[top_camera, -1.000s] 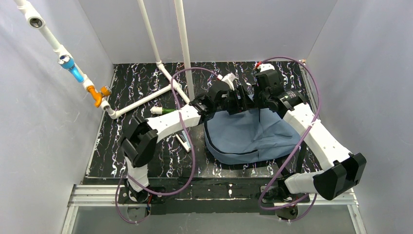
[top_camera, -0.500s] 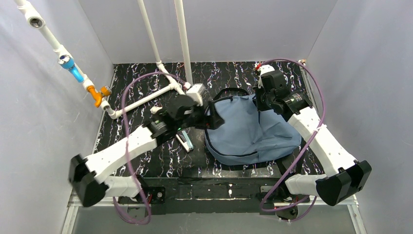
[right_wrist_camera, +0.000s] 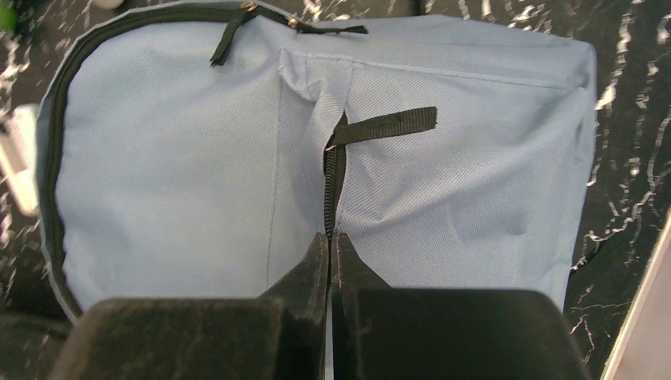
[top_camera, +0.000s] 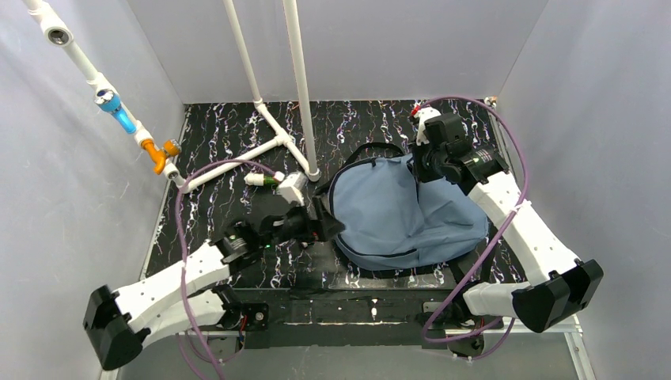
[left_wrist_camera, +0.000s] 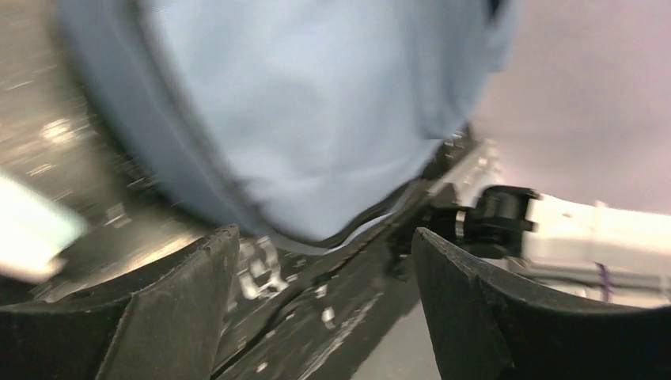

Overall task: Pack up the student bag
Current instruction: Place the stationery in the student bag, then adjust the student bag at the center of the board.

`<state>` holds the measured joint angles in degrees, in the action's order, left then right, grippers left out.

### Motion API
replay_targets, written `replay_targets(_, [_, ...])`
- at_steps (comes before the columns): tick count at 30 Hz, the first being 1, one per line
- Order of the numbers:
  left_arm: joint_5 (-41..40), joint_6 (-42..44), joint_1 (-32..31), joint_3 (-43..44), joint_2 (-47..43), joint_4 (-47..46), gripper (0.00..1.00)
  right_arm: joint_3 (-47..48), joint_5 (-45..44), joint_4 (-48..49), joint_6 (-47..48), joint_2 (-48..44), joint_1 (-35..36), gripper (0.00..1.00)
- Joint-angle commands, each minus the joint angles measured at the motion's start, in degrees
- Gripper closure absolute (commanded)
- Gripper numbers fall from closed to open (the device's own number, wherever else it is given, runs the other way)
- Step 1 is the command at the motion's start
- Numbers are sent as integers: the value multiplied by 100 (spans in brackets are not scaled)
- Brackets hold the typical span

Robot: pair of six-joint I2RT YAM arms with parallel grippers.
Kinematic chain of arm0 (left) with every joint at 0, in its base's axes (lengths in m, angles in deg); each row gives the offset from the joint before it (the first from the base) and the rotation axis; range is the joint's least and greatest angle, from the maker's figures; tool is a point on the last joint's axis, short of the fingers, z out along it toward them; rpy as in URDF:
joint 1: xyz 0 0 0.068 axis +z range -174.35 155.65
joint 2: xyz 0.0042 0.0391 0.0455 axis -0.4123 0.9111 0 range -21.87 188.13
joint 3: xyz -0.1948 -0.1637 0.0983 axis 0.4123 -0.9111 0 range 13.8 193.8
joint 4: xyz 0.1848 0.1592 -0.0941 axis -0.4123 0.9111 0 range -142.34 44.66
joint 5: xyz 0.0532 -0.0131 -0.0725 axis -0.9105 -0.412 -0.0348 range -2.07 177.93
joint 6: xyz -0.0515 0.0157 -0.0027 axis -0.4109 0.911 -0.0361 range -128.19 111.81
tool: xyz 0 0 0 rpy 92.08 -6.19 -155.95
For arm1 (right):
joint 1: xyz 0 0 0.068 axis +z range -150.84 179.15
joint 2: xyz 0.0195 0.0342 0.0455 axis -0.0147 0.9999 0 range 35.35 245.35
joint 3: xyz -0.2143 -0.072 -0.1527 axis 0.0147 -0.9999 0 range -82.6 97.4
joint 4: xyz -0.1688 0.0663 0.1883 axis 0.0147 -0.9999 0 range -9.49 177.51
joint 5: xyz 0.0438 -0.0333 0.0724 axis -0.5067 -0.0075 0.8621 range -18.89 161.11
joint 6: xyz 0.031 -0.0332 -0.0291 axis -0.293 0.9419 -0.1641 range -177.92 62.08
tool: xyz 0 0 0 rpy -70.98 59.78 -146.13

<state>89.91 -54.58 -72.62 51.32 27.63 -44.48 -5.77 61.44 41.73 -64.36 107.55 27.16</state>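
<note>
Two robot arms reach over a black desk [top_camera: 229, 134] with white squiggles. Nearest to me, the left pincer [top_camera: 326, 226] sits just beside the left edge of the student bag [top_camera: 403, 214]. Its jaws are wide, with nothing in them. The blue bag lies flat on the desk. Over the middle of the bag's back part, the right pincer [right_wrist_camera: 329, 241] is pinched tight shut, its tips right over a dark zipper line [right_wrist_camera: 332, 174]. Behind the bag stand white pipes [top_camera: 297, 79].
</note>
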Motion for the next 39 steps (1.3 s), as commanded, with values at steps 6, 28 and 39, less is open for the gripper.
replay_targets(6, [19,592,-1109,2022,2835,-2475,27,941,1313,-855,-313,132,34,99])
replay_targets(28, [-1384,715,-1370,3400,4886,-1835,70,736,-510,-427,-22,54,35,99])
replay_targets(39, [-2260,946,-1370,2805,3733,-1071,100,393,-2345,-385,-112,-66,29,99])
